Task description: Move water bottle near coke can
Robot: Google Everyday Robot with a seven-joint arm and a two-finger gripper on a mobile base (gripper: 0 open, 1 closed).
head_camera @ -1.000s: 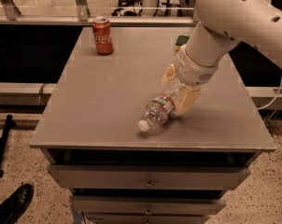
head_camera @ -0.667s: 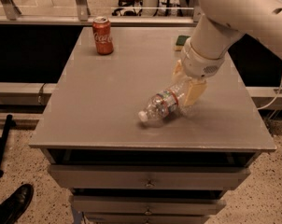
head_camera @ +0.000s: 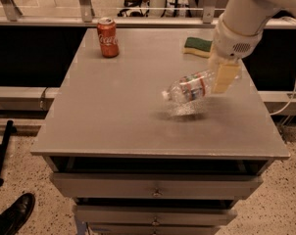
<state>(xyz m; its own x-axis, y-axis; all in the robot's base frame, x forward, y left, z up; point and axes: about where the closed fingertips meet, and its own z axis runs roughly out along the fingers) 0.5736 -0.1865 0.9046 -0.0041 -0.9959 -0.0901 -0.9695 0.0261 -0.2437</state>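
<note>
The coke can (head_camera: 108, 37), red with white lettering and a silver top, stands upright at the far left corner of the grey table (head_camera: 113, 111). The water bottle (head_camera: 189, 87), clear with a white cap and a red, white and green label, hangs tilted above the table's right middle, cap pointing left, with its shadow on the surface below. My gripper (head_camera: 220, 77) is shut on the bottle's base end and holds it in the air. The bottle is far to the right of and nearer than the can.
A green and yellow sponge (head_camera: 197, 46) lies at the far right of the table, just behind the gripper. Drawers (head_camera: 155, 185) sit under the tabletop. A black shoe (head_camera: 13, 217) is on the floor at the lower left. A railing runs behind the table.
The bottle lay on the table with the gripper around it; now it is lifted off the surface and carried up with the arm.
</note>
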